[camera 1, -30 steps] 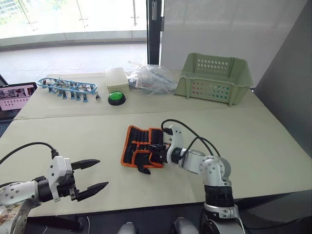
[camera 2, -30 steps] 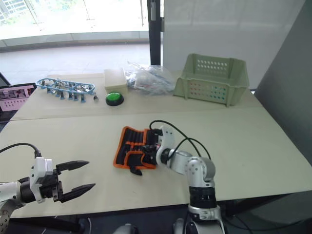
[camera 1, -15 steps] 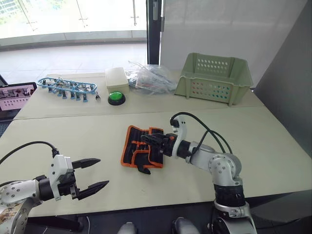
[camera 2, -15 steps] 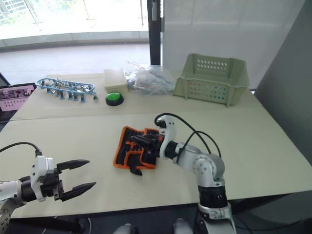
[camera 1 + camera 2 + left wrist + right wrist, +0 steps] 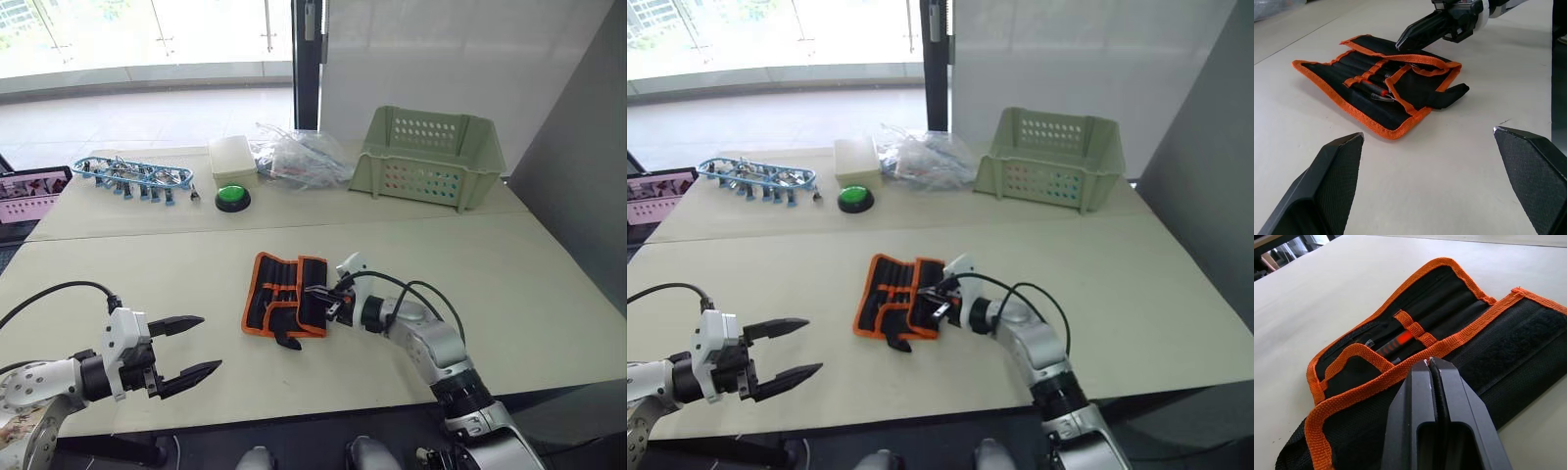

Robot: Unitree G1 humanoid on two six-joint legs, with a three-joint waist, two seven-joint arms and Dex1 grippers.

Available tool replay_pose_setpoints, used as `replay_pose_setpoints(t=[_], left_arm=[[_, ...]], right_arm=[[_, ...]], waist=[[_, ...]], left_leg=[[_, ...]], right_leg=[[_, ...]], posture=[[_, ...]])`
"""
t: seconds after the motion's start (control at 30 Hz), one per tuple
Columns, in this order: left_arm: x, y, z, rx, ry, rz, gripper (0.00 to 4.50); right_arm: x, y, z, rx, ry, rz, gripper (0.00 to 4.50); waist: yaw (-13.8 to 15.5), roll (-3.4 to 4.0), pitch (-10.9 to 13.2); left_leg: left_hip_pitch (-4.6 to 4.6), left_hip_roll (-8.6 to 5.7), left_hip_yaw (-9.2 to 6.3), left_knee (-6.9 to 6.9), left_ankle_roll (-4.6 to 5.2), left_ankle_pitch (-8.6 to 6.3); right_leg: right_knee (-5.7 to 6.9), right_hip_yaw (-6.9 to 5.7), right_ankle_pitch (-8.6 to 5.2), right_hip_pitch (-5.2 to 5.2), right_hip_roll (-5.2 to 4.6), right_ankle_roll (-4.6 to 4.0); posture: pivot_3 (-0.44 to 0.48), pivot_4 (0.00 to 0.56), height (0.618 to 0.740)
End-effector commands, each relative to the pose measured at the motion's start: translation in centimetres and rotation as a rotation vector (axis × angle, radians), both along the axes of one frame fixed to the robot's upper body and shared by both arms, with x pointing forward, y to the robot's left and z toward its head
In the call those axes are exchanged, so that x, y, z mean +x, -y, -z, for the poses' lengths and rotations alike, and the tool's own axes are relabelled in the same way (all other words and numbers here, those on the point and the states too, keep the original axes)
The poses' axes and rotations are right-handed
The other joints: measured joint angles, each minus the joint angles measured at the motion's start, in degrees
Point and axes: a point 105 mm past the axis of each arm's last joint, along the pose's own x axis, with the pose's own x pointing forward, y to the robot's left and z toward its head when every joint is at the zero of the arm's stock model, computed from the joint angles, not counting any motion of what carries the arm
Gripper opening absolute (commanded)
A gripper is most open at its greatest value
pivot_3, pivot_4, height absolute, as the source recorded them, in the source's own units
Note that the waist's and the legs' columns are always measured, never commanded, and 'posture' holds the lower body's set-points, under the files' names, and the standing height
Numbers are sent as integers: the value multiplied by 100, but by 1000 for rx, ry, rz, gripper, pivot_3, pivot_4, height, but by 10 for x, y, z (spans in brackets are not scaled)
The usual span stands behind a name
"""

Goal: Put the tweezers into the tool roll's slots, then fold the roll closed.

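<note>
Surface (image 5: pixel 549 284) wide, pale. Green basket (image 5: pixel 431 155) at far edge, blue clip rack (image 5: pixel 133 176) far left, green button (image 5: pixel 234 197) between. Tool roll (image 5: pixel 284 296) mid-surface, partly folded, orange edging up, strap poking toward near edge; tweezers (image 5: pixel 1396 343) tucked in inner slots. R hand (image 5: pixel 321 294) clenched empty, tips over roll's right flap. L hand (image 5: pixel 188 348) released wide, near edge, well apart from roll.

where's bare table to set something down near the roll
Bare table lies between the tool roll and the left claw, and across the near right side beyond the right claw. It is crowded along the far edge: blue clip rack, green button, plastic bags, green basket.
</note>
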Motion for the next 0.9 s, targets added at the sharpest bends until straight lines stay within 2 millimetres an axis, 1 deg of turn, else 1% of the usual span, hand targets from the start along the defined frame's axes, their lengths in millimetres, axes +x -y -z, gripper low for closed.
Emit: replay_pose_setpoints(t=[0.03,0.07,0.2,0.37,0.5,0.6,0.7,0.8,0.9], left_arm=[[11,8,-4,-80,-63,-65,4500],[18,6,-1,-99,-96,-120,4500],[43,12,6,-203,-243,-240,4500],[68,27,11,-310,-350,-278,4500],[79,34,25,-326,-427,-292,4500],[81,37,34,-318,-463,-296,4500],[83,44,35,-359,-487,-283,4500],[87,45,30,-409,-492,-287,3665],[86,46,31,-394,-506,-271,2680]], right_arm=[[6,1,12,-60,-7,28,25],[6,2,15,-69,-21,28,25],[6,5,25,-101,-52,45,25],[6,2,23,-94,-47,43,25],[3,-2,21,-88,-36,33,25],[1,-4,20,-85,-28,28,25],[-1,-6,16,-77,-17,24,25],[-1,-5,16,-77,-14,29,0],[-1,-5,16,-77,-14,33,0]], waist=[[10,0,0],[21,-1,-1],[32,-7,-4],[22,-12,-8],[9,-13,-8],[9,-14,-9],[16,-13,-9],[36,-13,-9],[17,-13,-9]], left_leg=[[1,0,0,3,0,0],[9,0,0,4,0,0],[21,-1,-2,19,0,0],[34,-2,-2,26,0,0],[35,-2,-1,25,0,0],[31,-2,-1,25,-1,0],[33,-5,-1,24,-1,0],[36,-8,-1,26,-3,1],[33,-8,-1,28,-3,2]], right_leg=[[2,0,0,1,-1,0],[2,0,0,10,0,1],[10,0,5,26,1,9],[13,4,11,38,4,11],[13,7,13,36,6,8],[13,10,14,31,6,6],[13,11,15,33,4,3],[13,11,16,37,1,5],[13,11,17,36,1,7]], posture=[[0,150,719],[0,150,719],[0,150,719],[0,150,719],[0,150,719],[0,150,719],[0,150,719],[0,150,719],[0,150,719]])
